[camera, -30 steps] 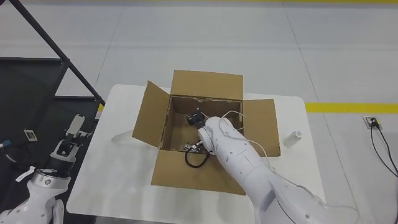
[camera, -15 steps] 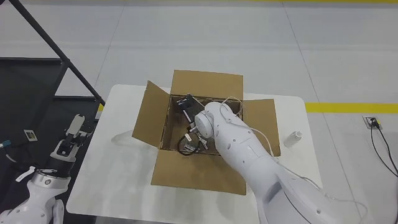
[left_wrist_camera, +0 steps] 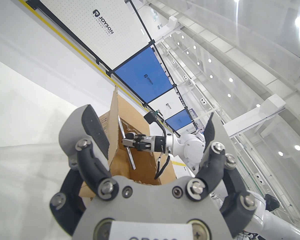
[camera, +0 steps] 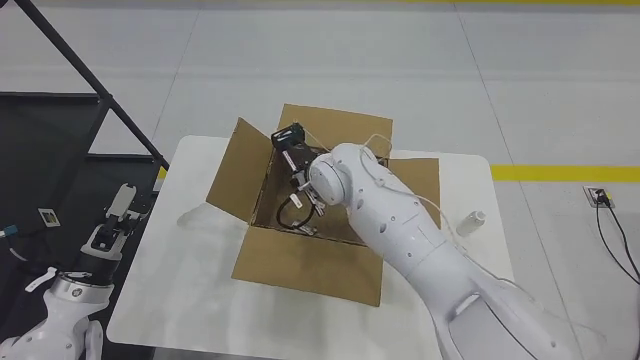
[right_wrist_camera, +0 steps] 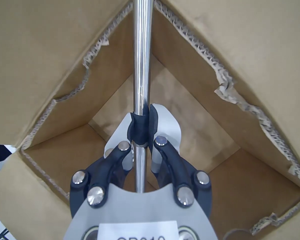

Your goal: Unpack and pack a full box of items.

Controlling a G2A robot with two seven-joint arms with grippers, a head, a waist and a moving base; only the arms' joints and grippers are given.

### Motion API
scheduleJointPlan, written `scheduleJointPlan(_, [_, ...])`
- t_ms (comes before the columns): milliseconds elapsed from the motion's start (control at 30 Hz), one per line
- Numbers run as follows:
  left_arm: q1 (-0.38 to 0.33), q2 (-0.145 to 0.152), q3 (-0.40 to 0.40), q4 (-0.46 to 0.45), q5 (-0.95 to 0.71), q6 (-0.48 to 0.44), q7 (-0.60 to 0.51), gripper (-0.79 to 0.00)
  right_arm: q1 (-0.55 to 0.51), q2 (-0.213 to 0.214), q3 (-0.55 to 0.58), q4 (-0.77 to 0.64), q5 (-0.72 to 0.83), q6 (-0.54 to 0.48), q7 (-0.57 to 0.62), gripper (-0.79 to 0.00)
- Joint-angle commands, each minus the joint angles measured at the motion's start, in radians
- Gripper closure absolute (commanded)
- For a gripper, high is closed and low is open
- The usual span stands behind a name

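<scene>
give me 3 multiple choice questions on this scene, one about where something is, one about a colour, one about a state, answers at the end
1. Where is the small bottle?
A) on the table, outside the box
B) inside the box
C) clamped in an end effector

2. What colour is the rod held by the right end effector?
A) red
B) silver
C) green

3. What state is the left end effector in?
A) shut on the rod
B) shut on the bottle
C) open, gripping nothing

Answers:
1 A: the top view shows the bottle on the white tabletop, apart from the box.
2 B: the right wrist view shows shiny bare metal.
3 C: the left wrist view shows its jaws wide apart with nothing gripped.
</scene>
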Motion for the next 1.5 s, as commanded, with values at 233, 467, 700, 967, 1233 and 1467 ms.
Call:
scheduleJointPlan(233, [0.0, 0.0, 0.0, 0.0, 0.0, 0.0, 0.0, -0.785, -0.379, 0.187, 0.287, -0.846, -0.33, 0.088, 0.325, 0.0])
scheduleJointPlan(467, [0.0, 0.0, 0.0, 0.0, 0.0, 0.0, 0.0, -0.785, -0.609, 0.245, 0.461, -1.271, -0.567, 0.083, 0.482, 0.0])
scheduleJointPlan(700, [0.0, 0.0, 0.0, 0.0, 0.0, 0.0, 0.0, -0.785, -0.765, 0.273, 0.652, -1.49, -0.678, 0.074, 0.61, 0.0])
scheduleJointPlan(967, [0.0, 0.0, 0.0, 0.0, 0.0, 0.0, 0.0, -0.785, -0.958, 0.292, 0.865, -1.514, -0.562, 0.037, 0.662, 0.0])
scheduleJointPlan(1233, [0.0, 0.0, 0.0, 0.0, 0.0, 0.0, 0.0, -0.785, -1.093, 0.305, 0.988, -1.424, -0.456, 0.008, 0.612, 0.0])
scheduleJointPlan(1467, [0.0, 0.0, 0.0, 0.0, 0.0, 0.0, 0.0, -0.785, -1.073, 0.312, 0.978, -1.228, -0.408, -0.024, 0.528, 0.0])
